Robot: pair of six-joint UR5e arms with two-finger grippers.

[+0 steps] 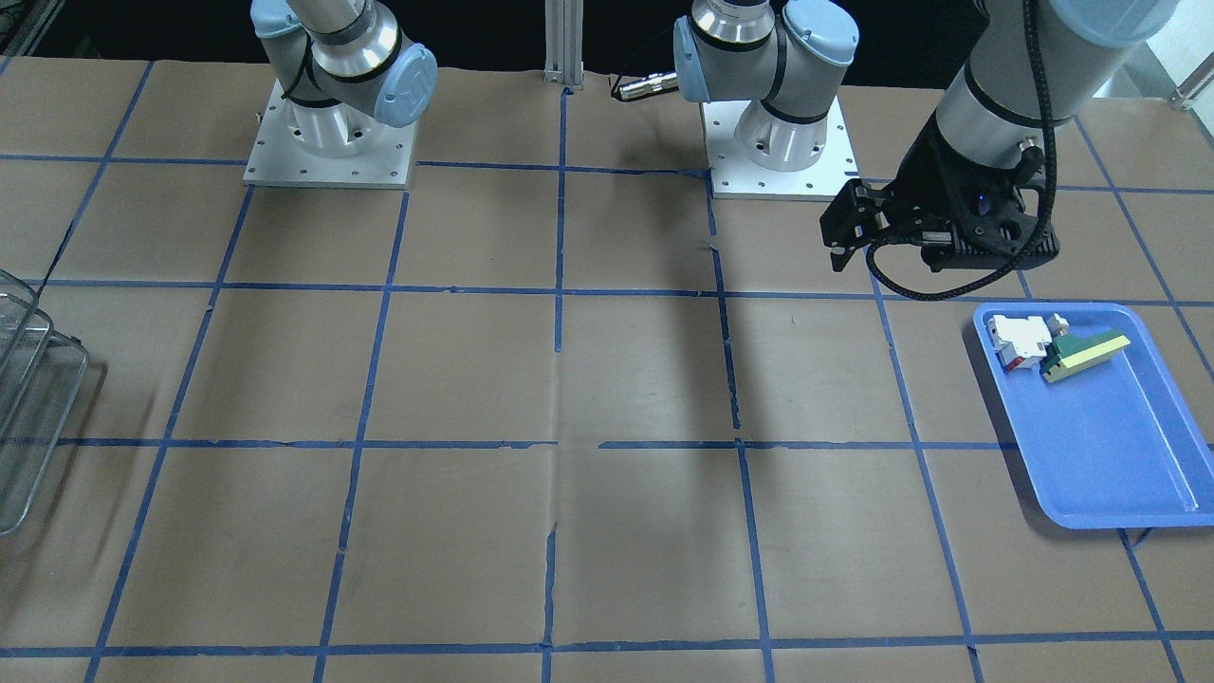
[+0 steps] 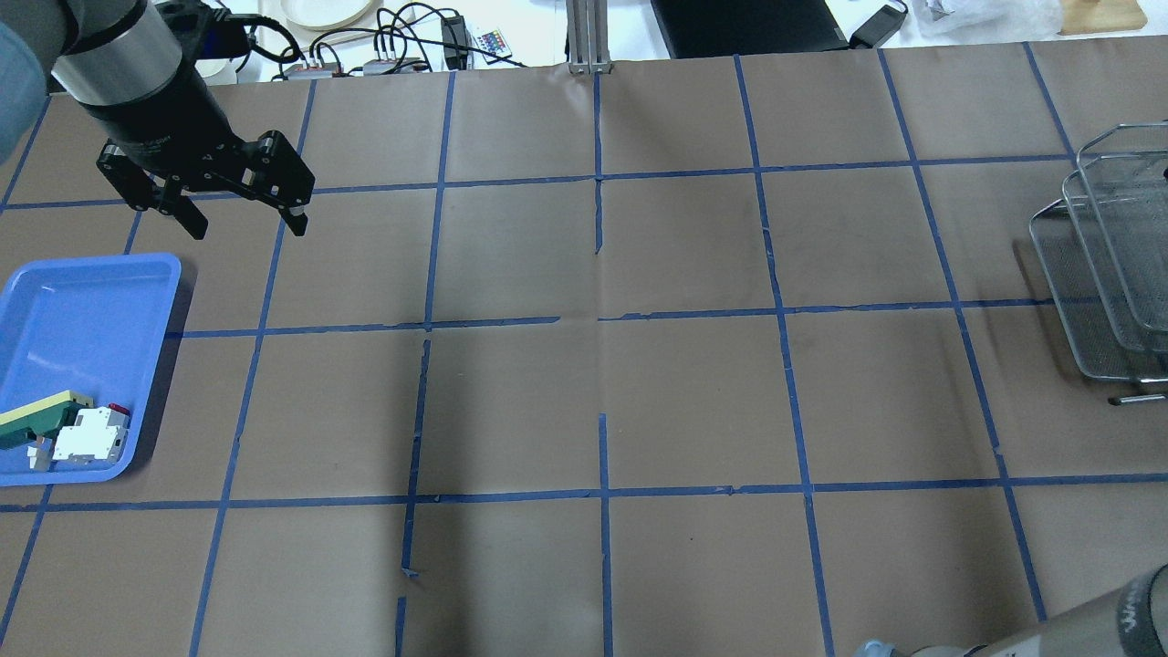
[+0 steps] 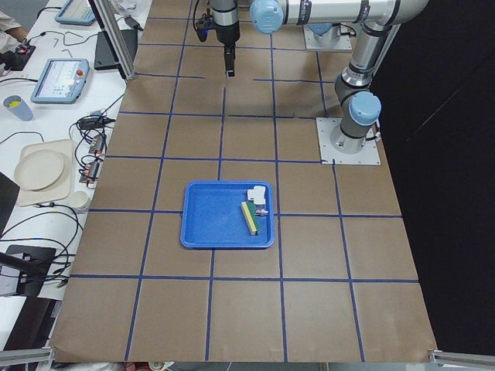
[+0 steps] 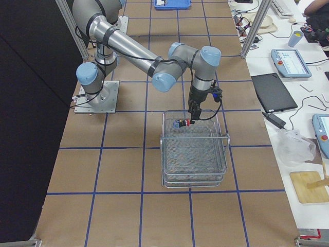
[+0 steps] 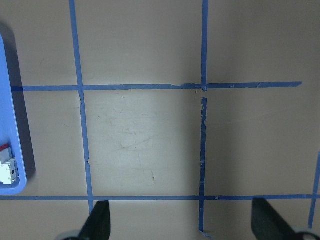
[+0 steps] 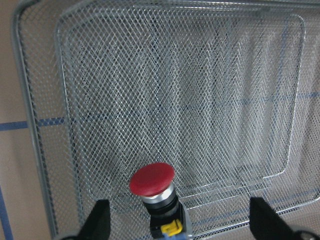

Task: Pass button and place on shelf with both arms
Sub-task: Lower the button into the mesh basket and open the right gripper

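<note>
Taped bench (image 2: 684,401): at left end, left gripper (image 2: 245,224) hangs spread near tray (image 2: 82,310). Right wrist view shows right gripper (image 6: 180,220) spread, button (image 6: 152,180) untouched between, over shelf (image 6: 200,100).

The button (image 6: 152,180) has a glossy red plastic cap over a shiny metal collar, the shelf (image 6: 210,90) is bright silver wire mesh, the table top (image 1: 474,370) is matt brown paper crossed with blue tape (image 1: 285,286), and the tray (image 1: 1110,446) at the left is smooth, faintly glossy blue plastic.
</note>
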